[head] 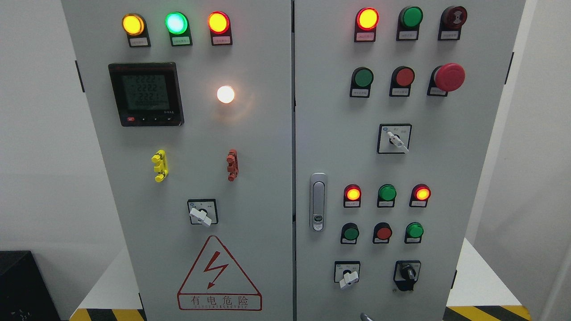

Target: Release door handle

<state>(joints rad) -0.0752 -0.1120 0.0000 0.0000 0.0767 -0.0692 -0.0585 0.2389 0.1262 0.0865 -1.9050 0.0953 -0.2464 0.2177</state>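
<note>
Where white walls meet, grey cabinet (267, 178)

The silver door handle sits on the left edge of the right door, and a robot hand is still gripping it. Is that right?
Not quite. The head view shows the silver door handle on the left edge of the right door, but nothing grips it; only a robot fingertip shows, at the bottom edge. The handle lies flush and both doors look closed.

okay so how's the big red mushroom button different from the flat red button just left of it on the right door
The mushroom button has a wide domed head that juts out from the door; the flat red button sits nearly flush in a black ring. The mushroom button's head is larger and a brighter red; the flat button is smaller and duller. Both are red, unlit, in the same row, each with a small label plate below.
</note>
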